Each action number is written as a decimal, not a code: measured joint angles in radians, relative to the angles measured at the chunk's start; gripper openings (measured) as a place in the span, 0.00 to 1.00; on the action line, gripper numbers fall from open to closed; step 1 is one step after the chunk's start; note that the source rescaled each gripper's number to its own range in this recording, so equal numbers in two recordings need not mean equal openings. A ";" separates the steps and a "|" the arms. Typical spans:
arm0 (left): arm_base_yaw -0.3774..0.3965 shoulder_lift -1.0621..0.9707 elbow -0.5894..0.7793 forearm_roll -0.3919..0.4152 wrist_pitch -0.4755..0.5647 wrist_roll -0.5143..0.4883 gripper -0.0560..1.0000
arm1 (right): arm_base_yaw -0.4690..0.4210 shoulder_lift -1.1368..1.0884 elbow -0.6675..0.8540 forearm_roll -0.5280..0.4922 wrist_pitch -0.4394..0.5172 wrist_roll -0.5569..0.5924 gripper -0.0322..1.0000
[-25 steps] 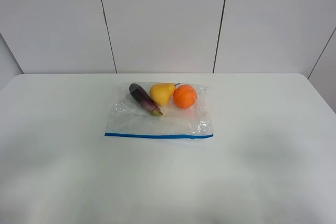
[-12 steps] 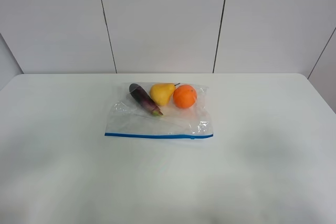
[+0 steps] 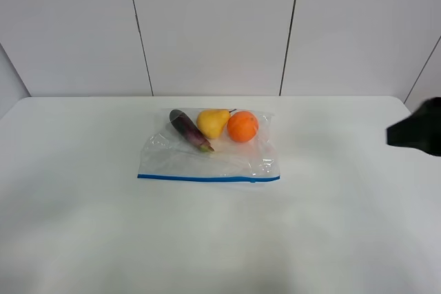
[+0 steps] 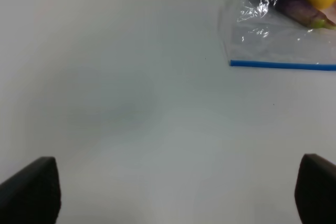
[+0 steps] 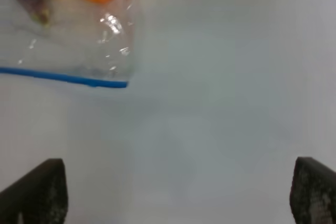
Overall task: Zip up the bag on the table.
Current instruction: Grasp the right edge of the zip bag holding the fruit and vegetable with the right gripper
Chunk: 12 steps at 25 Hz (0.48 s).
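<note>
While the bag (image 3: pixel 207 153) lies flat near the middle of the table (image 3: pixel 83 225), both grippers are well short of it and touch nothing. The left gripper (image 4: pixel 173 195) has its fingers (image 4: pixel 31 192) spread wide, with only bare white tabletop between them. From those fingers the bag sits well ahead and off toward the robot's right, beyond the right-hand finger's line, with one end of the blue zip strip (image 4: pixel 283 65) on the edge of the bag nearest the fingertips.

Over to the right gripper (image 5: pixel 176 192): fingers (image 5: pixel 315 190) parted just as wide, nothing held, plain table between them. Here the bag is ahead and off toward the robot's left, its corner and the other end of the strip closest to the left-hand finger, though well apart from it.

Through the clear plastic, at the side of the bag farthest from both sets of fingers, you can see a dark aubergine (image 3: pixel 189 129), a yellow pear (image 3: pixel 212 122) and an orange (image 3: pixel 242 127) in a row, pear between the other two. I cannot tell whether the strip is pressed shut. From the high camera, a dark blurred piece of the right arm (image 3: pixel 417 132) shows at the frame's edge, far from the bag.
</note>
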 joint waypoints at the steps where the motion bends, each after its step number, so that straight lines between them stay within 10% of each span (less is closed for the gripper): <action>1: 0.000 0.000 0.000 0.000 0.000 0.000 1.00 | 0.000 0.067 -0.010 0.041 -0.028 -0.035 0.92; 12: 0.000 0.000 0.000 0.000 0.000 0.000 1.00 | 0.000 0.802 -0.154 0.580 -0.118 -0.489 0.92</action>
